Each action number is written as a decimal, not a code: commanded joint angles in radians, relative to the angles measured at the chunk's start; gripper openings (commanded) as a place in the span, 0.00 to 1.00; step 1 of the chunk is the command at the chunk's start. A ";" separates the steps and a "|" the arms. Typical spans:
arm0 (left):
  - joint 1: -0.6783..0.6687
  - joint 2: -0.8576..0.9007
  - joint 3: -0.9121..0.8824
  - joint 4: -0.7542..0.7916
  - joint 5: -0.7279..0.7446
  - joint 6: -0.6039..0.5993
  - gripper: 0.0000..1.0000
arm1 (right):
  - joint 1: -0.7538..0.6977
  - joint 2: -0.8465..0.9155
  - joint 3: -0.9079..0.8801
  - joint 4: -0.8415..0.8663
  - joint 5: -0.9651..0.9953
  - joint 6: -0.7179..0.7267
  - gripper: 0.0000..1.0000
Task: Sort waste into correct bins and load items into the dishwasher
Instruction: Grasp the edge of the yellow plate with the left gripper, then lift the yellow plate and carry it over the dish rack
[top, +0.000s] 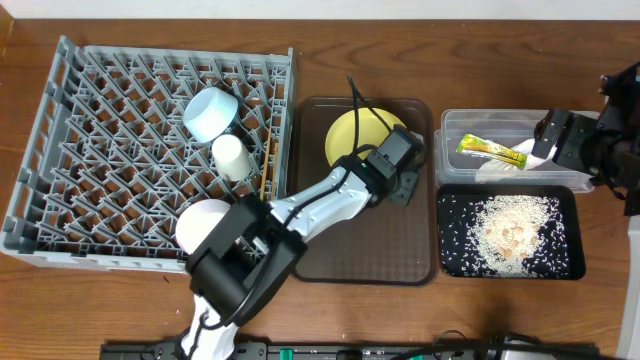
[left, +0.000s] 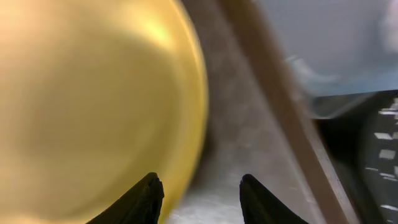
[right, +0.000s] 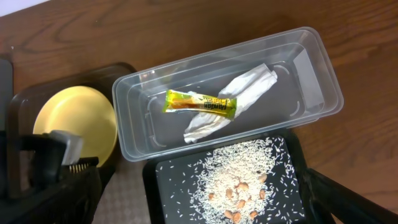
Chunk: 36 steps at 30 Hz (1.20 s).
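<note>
Yellow plate (top: 345, 135) lies on the brown serving tray (top: 400, 250), its rim between the spread fingers of the left claw (left: 200, 182); the right claw (top: 547, 142), also apart, hovers over the clear tub (top: 450, 120).

Dark brown serving tray (top: 400, 245) on wooden table (top: 480, 60).

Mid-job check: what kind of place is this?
Probably a tabletop mock-up of a dish-clearing station, not a real kitchen: a grey dish rack, a clear tub holding a wrapper and a black tray of rice sit on a wooden table.
</note>
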 joint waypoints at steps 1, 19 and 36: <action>0.002 0.044 0.001 0.004 -0.076 0.014 0.45 | -0.003 0.000 0.011 -0.001 -0.004 0.014 0.99; 0.030 -0.317 0.004 -0.023 -0.079 0.013 0.07 | -0.003 0.000 0.011 -0.001 -0.004 0.014 0.99; 0.737 -0.602 0.005 -0.259 1.002 -0.172 0.07 | -0.003 0.000 0.011 -0.001 -0.004 0.014 0.99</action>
